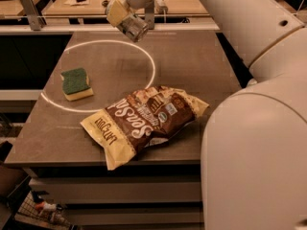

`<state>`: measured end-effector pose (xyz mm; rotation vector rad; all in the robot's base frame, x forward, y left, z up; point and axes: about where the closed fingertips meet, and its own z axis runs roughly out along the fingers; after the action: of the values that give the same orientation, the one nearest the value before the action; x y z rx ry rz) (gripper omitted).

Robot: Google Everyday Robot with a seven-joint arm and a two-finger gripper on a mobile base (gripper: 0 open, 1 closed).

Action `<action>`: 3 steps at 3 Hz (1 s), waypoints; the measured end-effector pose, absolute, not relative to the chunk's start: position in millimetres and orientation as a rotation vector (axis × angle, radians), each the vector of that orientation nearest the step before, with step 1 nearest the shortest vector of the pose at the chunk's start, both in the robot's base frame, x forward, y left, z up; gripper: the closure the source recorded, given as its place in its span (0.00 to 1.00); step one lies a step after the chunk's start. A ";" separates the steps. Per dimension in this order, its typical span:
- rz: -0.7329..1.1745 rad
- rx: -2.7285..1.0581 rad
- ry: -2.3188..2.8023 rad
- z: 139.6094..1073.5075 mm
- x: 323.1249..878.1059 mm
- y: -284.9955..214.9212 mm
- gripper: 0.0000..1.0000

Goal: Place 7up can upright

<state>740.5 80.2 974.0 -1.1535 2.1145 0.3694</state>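
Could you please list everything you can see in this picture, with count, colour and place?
7up can: one, silvery-grey, held in the hand over the table's far part.
sponge: one, green on yellow, left side of the table, inside the ring.
chip bag: one, brown and yellow, lying flat on the table's near part.
ring: one, white, marked on the tabletop.
table: one, grey-brown, centre.
arm: one, white, right side, reaching to the top.
hand: one, pale with yellowish pad, top centre, closed on the can.
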 end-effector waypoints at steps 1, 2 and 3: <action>0.470 -1.173 2.012 975.2 741.0 81.5 1.00; 0.551 -1.168 1.924 975.4 738.5 76.6 1.00; 0.613 -1.143 1.863 971.8 735.9 66.3 1.00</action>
<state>735.9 66.3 971.8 -1.1425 1.8632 0.6127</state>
